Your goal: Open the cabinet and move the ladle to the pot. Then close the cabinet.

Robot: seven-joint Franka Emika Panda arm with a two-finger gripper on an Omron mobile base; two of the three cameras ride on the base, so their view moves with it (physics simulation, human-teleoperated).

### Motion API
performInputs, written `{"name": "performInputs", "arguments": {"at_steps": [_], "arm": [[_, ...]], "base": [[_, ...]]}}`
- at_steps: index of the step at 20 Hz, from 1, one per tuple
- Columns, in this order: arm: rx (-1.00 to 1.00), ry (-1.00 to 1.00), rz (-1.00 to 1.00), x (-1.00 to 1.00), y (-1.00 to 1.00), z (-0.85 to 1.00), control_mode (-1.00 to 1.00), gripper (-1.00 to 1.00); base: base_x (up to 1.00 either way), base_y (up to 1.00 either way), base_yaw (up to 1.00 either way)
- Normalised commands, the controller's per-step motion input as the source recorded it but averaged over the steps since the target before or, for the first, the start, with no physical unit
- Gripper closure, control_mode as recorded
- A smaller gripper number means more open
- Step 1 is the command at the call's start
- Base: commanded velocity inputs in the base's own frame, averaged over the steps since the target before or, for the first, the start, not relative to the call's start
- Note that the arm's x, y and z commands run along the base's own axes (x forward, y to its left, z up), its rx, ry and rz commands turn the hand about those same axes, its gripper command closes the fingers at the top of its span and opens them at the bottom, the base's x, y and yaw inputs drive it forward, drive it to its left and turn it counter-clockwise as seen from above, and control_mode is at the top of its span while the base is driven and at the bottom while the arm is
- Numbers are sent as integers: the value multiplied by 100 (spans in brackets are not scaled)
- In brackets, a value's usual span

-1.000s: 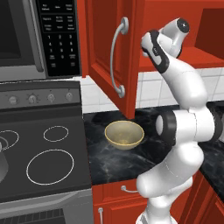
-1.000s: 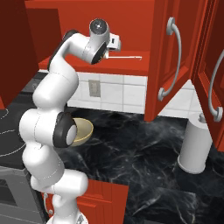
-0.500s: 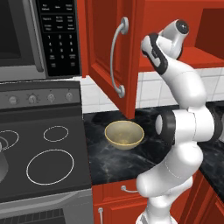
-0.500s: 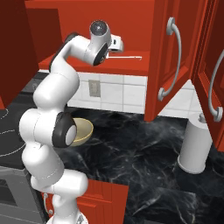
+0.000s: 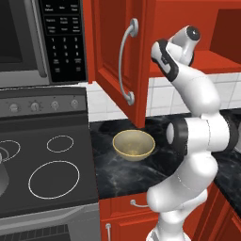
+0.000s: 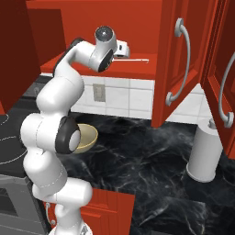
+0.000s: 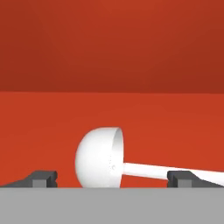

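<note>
Left base view: cabinet (image 5: pixel 113 56) open, arm reaching inside.
Right base view: ladle (image 6: pixel 133 60) lies on the cabinet shelf.
Hand view: fingers (image 7: pixel 43 178) spread, straddling the ladle; next, close on it.

red cabinet (image 6: pixel 183 59), white ladle (image 7: pixel 101 158), yellowish bowl (image 5: pixel 134 144), black marbled counter (image 6: pixel 151 170)

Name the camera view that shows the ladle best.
The hand view: the ladle lies on the red cabinet shelf, its white bowl and handle plain, between the open gripper fingertips. The right base view shows just its thin handle past the hand. The left base view gives nothing clear of it.
</note>
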Motion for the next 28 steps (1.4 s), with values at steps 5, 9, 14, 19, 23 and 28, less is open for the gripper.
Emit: {"name": "performInputs", "arguments": {"at_steps": [5,9,14,19,23,28], "arm": [[0,1,0,21,0,-11,-100,-100],[0,1,0,34,0,-11,-100,-100],[0,2,0,34,0,-8,-100,-100],[0,1,0,12,0,-3,-100,100],[0,0,0,0,0,0,-100,100],[0,0,0,0,0,0,-100,100]], "base": [[0,0,0],[0,0,0],[0,0,0],[0,0,0],[0,0,0],[0,0,0]]}}
